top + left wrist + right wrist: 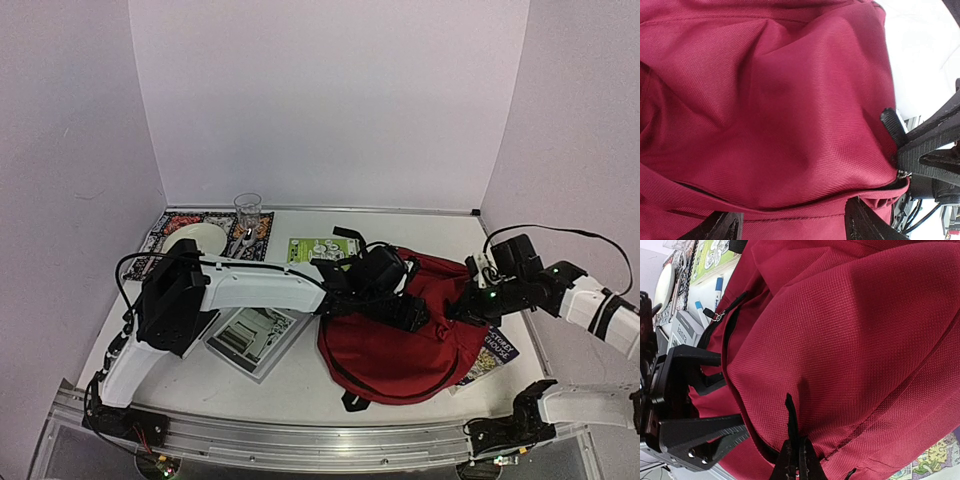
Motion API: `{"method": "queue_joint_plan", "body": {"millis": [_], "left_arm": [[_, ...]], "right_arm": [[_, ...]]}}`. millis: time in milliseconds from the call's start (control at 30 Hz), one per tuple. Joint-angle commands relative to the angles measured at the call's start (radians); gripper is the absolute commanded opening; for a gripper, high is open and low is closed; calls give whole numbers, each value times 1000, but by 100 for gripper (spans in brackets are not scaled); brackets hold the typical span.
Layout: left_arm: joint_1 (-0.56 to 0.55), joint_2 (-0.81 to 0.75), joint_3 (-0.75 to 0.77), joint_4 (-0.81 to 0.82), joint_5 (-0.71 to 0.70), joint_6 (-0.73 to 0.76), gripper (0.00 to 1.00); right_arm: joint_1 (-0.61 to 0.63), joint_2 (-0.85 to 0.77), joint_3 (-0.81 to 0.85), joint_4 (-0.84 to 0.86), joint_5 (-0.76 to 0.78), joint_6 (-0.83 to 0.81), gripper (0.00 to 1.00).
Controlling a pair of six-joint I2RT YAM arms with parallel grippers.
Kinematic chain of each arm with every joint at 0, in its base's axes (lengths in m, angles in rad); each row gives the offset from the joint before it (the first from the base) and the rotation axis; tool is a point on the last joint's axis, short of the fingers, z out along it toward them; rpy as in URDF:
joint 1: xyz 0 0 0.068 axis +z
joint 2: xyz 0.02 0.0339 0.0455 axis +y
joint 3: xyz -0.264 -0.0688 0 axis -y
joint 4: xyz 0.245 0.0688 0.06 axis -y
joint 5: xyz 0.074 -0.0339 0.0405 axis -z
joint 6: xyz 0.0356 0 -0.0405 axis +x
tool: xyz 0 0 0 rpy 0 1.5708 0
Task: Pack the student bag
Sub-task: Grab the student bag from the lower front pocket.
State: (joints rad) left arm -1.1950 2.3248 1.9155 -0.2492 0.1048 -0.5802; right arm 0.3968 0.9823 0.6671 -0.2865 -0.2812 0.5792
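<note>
Right fingers (788, 465) clenched on black tab (790, 412) of student bag (410, 330); left fingers (720, 227) spread, empty, at the opening — hold tab taut, lift fabric lip wide before loading.

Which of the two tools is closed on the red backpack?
The right tool, shut on a black strip at the backpack's edge; the left tool stands open over the fabric.
</note>
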Motion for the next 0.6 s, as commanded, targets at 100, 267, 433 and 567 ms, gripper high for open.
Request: {"method": "queue_joint_plan", "body": {"millis": [100, 267, 433, 567], "left_arm": [[-6, -70, 4, 84, -16, 27, 73], [-4, -233, -147, 112, -128, 63, 78], [-4, -235, -143, 134, -108, 81, 81], [-7, -166, -70, 145, -42, 66, 81]], "right_arm": [[56, 51, 86, 67, -8, 34, 0], [99, 75, 119, 65, 28, 42, 0], [143, 108, 133, 80, 51, 51, 0], [152, 122, 136, 84, 61, 52, 1]]}}
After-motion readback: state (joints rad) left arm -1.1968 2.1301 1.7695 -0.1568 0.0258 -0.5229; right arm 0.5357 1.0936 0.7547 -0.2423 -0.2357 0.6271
